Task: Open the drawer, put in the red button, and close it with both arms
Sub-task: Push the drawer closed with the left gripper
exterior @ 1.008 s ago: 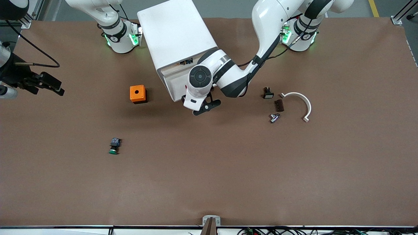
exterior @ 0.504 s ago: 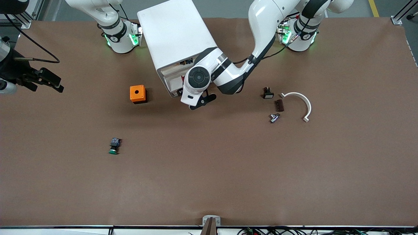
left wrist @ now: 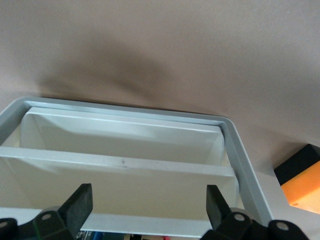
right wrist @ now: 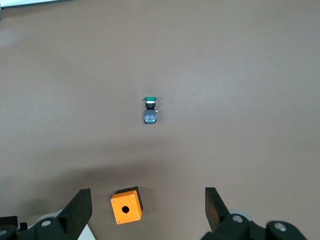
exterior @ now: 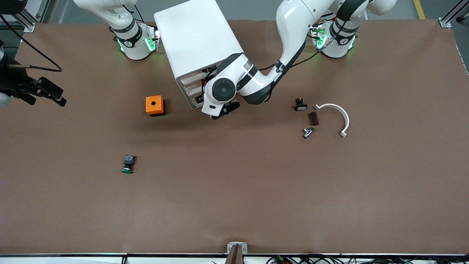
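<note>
At drawer (left wrist: 125, 150) front — left claw (left wrist: 145, 202) spread, right claw (right wrist: 145, 210) waiting

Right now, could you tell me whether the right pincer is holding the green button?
No, the right pincer hangs open and empty above the table, with the green button lying apart.

Matt brown table (exterior: 234, 190), smooth white plastic cabinet (exterior: 196, 35), glossy white arms (exterior: 293, 22).

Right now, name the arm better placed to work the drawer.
Left. The left gripper sits right at the drawer fronts of the cabinet, fingers open, and its wrist view is filled by them. The right gripper waits open over the right arm's end of the table, well away from the cabinet.
</note>
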Controlling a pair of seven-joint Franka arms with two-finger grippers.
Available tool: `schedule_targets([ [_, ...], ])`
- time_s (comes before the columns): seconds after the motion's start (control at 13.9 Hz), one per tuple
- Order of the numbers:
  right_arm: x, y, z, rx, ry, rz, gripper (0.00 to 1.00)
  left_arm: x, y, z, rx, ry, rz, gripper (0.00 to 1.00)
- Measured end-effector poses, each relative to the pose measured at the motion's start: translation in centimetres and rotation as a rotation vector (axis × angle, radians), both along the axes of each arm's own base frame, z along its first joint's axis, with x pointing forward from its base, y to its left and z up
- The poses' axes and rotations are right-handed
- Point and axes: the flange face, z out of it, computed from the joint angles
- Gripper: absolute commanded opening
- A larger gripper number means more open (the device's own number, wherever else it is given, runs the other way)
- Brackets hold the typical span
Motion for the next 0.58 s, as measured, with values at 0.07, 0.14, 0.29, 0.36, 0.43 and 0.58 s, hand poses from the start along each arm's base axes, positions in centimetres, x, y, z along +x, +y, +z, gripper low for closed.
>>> schedule_targets([
  [0.07,0.5,0.0,-0.1,-0.002,-0.001,-0.001,1.0,0.0,0.0,0.0,-0.002,0.005,0.003,1.0],
  [0.14,1.0,0.0,-0.1,-0.004,-0.003,-0.003,1.0,0.0,0.0,-0.1,-0.003,0.007,0.004,1.0],
  [0.29,1.9,-0.5,-0.2,-0.007,-0.006,-0.012,1.0,-0.1,-0.1,-0.1,-0.006,0.012,0.007,1.0],
  [0.36,2.2,-0.8,-0.3,-0.008,-0.006,-0.018,1.0,-0.1,-0.1,0.0,-0.011,0.021,0.013,1.0],
  [0.43,2.3,-1.0,-0.3,-0.009,-0.005,-0.022,1.0,-0.2,-0.2,0.0,-0.017,0.03,0.019,1.0],
  [0.58,2.3,-1.1,-0.3,-0.009,-0.005,-0.023,1.0,-0.2,-0.2,-0.1,-0.023,0.044,0.027,1.0],
])
